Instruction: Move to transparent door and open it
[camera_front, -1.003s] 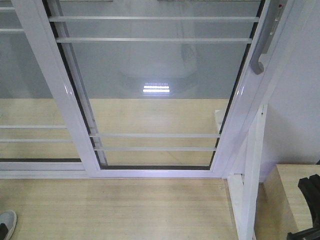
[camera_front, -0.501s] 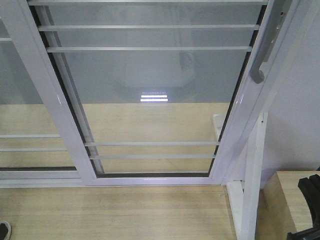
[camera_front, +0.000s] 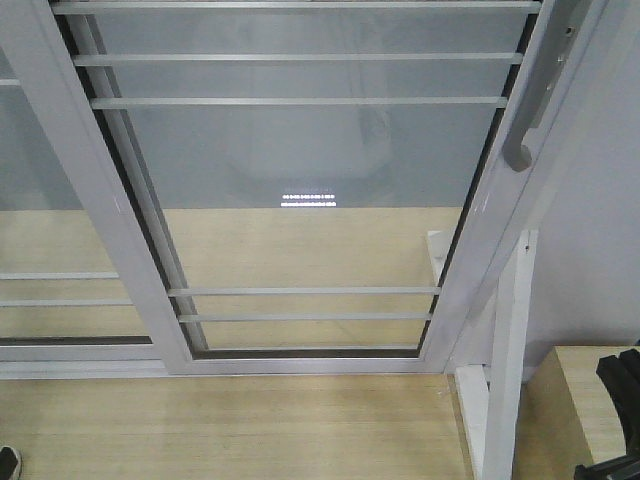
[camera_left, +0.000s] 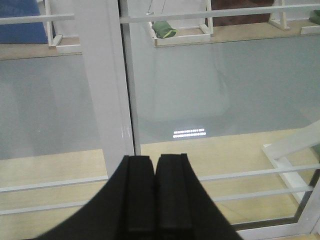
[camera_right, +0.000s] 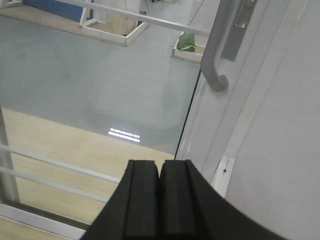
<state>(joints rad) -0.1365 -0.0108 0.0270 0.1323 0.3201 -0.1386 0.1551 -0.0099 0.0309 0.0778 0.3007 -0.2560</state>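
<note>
The transparent door (camera_front: 300, 150) fills the front view, a glass panel in a glossy white frame with thin horizontal white bars. Its curved grey handle (camera_front: 522, 135) sits on the right stile at the upper right. In the right wrist view the handle (camera_right: 214, 60) and its lock plate (camera_right: 239, 25) are up and right of my right gripper (camera_right: 160, 167), which is shut on nothing and apart from the handle. My left gripper (camera_left: 155, 162) is shut and empty, facing the glass beside a white stile (camera_left: 107, 90).
A second white-framed glass panel (camera_front: 40, 230) stands at the left. A white post (camera_front: 505, 380), a wooden block (camera_front: 575, 400) and a black part (camera_front: 625, 385) crowd the lower right. A shoe tip (camera_front: 8, 462) shows at the bottom left. Behind the glass lie wooden frames and a green object (camera_left: 164, 29).
The door frame and its bars have slid down and left in the front view. The shoe has slipped almost out of the frame. Both grippers stay shut.
</note>
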